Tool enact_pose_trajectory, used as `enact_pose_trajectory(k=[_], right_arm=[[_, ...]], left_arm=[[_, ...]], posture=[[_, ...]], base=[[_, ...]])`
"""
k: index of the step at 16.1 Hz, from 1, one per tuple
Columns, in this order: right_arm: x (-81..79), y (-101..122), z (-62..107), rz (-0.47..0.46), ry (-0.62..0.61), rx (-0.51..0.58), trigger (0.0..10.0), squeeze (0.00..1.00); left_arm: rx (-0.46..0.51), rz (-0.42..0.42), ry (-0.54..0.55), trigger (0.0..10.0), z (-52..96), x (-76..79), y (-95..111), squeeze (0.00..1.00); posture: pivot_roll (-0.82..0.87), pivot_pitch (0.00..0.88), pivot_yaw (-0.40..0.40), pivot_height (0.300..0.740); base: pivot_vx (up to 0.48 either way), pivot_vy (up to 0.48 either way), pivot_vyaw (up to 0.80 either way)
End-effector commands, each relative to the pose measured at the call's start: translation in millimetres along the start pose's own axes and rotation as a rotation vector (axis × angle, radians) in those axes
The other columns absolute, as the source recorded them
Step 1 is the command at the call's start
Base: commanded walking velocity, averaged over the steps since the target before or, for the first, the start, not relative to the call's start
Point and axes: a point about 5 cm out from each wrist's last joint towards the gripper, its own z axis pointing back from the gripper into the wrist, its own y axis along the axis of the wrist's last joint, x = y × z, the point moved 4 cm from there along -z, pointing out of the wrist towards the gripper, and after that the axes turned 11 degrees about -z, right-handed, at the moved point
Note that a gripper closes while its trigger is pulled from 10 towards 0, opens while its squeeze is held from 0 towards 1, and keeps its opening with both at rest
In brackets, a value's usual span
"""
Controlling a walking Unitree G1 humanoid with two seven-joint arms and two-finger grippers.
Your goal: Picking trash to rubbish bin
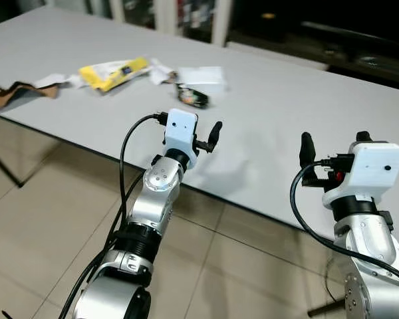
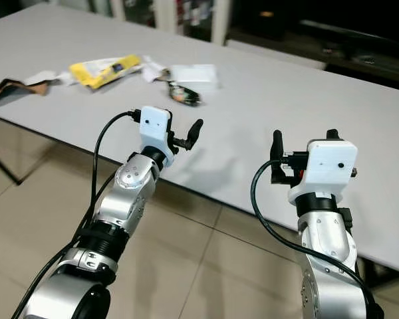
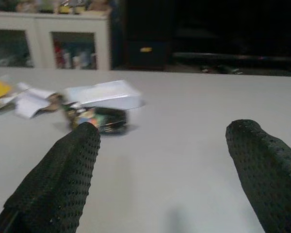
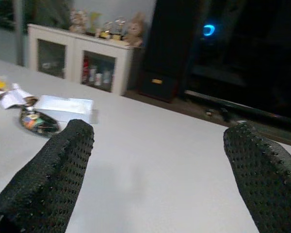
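Two silver arms reach forward over the near edge of a long grey table [image 1: 286,119], both raised with elbows bent and wrists level. The left gripper [image 3: 162,165] hovers well above the tabletop near its edge, its black fingers [image 3: 63,179] spread wide apart with nothing between them, pointing toward the litter farther in. The right gripper [image 4: 157,170] is held at about the same height, well apart to the right, fingers likewise spread and bare, aimed across open tabletop.

The trash lies in a loose row along the far left part of the table: a dark colourful wrapper [image 1: 191,98] closest to the left gripper, a white flat packet [image 1: 203,77] touching it just behind, crumpled white paper [image 1: 161,72] beside that, then a yellow packet [image 1: 113,72], and a brown torn wrapper [image 1: 16,92] at the far left edge. Below the table is a tiled floor [image 1: 40,219]
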Motion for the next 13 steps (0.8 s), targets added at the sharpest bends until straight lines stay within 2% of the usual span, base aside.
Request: enact_pose_trajectory(k=[1, 13], right_arm=[[-0.3, -0.6, -1.0, -0.002, 0.008, -0.001, 10.0, 0.0], [-1.8, -2.1, -1.2, 0.0, 0.006, -0.001, 10.0, 0.0]], left_arm=[[0.002, 0.004, 0.011, 10.0, -2.0, -0.8, 1.8, 0.0], [-0.013, 0.001, -0.004, 10.0, -0.2, 1.4, -2.4, 0.0]], posture=[[0.1, 0.057, -0.053, 0.74], [0.1, 0.067, -0.052, 0.74]], base=[[0.472, 0.0, 0.0], [0.466, 0.0, 0.0]])
